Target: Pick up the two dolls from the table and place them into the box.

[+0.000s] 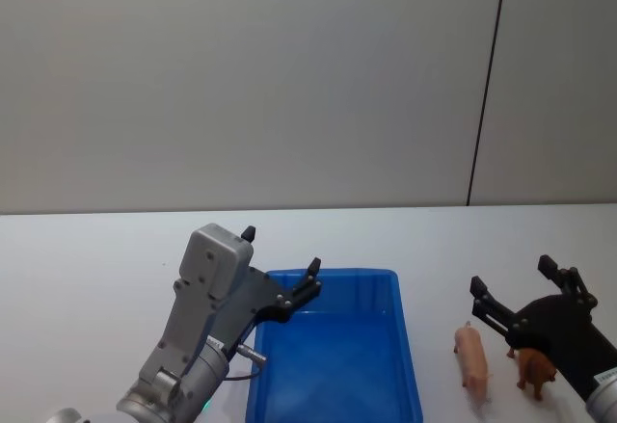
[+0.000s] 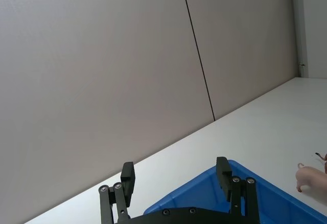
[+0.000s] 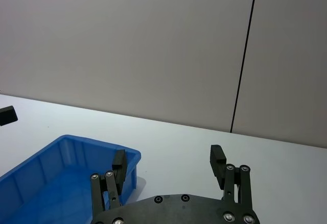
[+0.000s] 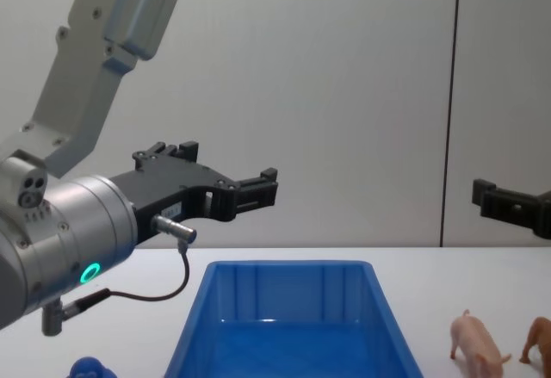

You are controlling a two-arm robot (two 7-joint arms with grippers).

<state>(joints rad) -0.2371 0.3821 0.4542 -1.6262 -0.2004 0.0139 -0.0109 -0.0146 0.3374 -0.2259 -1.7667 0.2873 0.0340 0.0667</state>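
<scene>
Your white table (image 1: 96, 250) carries the blue box (image 1: 333, 275) at its middle. Your left gripper (image 1: 281, 250) hangs open and empty over the box's left edge. Your right gripper (image 1: 512, 274) hangs open above the pink pig (image 1: 472, 356) and the brown animal (image 1: 535, 370), which stand side by side right of the box.

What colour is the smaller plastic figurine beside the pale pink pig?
The small plastic figurine is reddish-brown; head view shows it best.

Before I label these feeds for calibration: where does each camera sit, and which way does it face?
Head: high, facing down; left gripper, right gripper, box, pig.
Chest: low, facing across table; left gripper at left.
Left wrist: behind left gripper, facing wall.
Right wrist: behind right gripper, facing wall.
All share the box.
</scene>
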